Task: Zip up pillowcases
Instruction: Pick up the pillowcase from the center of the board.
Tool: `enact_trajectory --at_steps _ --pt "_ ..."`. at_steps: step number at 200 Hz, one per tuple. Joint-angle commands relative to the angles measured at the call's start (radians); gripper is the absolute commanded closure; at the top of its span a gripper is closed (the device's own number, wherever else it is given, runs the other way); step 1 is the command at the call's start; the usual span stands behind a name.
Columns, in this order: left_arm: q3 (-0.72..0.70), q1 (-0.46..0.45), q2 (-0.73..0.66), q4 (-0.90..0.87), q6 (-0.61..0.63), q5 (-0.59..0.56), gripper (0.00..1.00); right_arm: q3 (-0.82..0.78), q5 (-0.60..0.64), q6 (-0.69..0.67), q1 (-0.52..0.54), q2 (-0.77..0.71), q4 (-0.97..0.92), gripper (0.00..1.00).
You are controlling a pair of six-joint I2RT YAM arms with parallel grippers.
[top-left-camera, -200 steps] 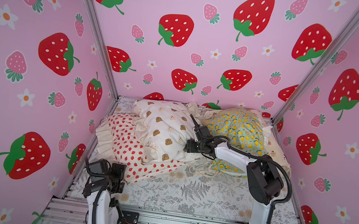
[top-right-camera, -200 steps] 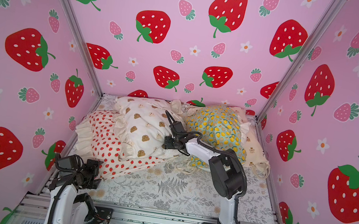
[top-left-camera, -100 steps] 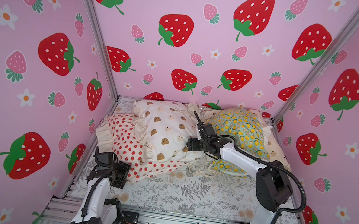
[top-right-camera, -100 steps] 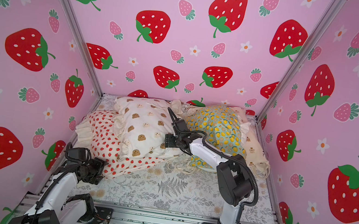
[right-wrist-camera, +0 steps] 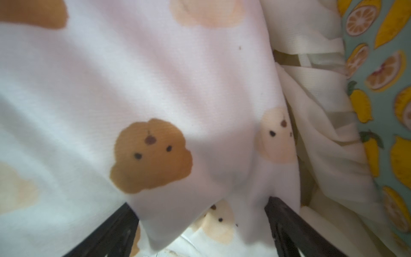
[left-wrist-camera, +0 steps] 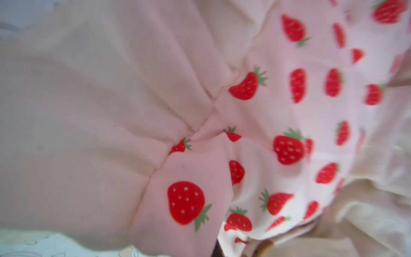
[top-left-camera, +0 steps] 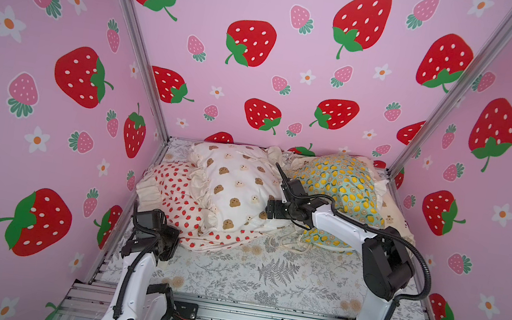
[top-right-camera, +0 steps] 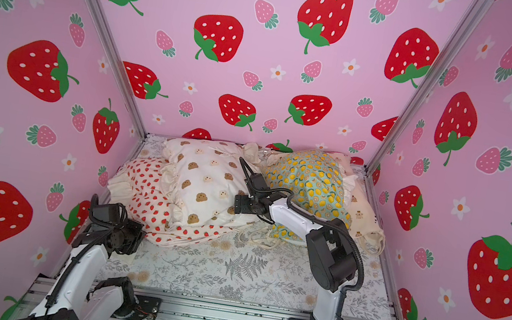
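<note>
The left gripper (top-left-camera: 173,242) is clenched at the near-left cream ruffle (left-wrist-camera: 89,111) of the soft strawberry-print pillowcase (top-left-camera: 179,197), its catch hidden, while the right gripper (top-left-camera: 270,209) stands spread wide at the right edge of the puffy bear-head pillowcase (top-left-camera: 237,179), smooth white fabric bulging between its dark fingers (right-wrist-camera: 287,224).

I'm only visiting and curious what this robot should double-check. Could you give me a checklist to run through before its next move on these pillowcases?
1. Right gripper open around a fold of the bear-head pillowcase: ok, its fingers stand wide on both sides.
2. Left gripper shut: ok.
3. Left gripper really pinching the strawberry pillowcase: cannot tell, fingertips hidden.
4. Zipper in sight: not ok, none shows in any view.
5. Lemon pillowcase out of the right gripper: ok, it lies beside it, outside the fingers.
</note>
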Motion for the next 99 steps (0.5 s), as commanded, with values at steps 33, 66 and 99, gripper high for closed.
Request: enact_trajectory --at_steps 33,66,99 --pt "0.335 -0.002 -0.107 -0.182 0.130 -0.165 1.00 0.064 0.072 0.048 -0.021 0.064 -0.057 0.00" --pt "0.567 -0.002 -0.070 -0.256 0.206 -0.237 1.00 0.042 0.059 0.042 -0.017 0.023 -0.057 0.00" --pt "0.846 -0.003 0.023 -0.303 0.289 -0.292 1.00 -0.013 0.040 0.043 -0.007 -0.058 -0.049 0.00"
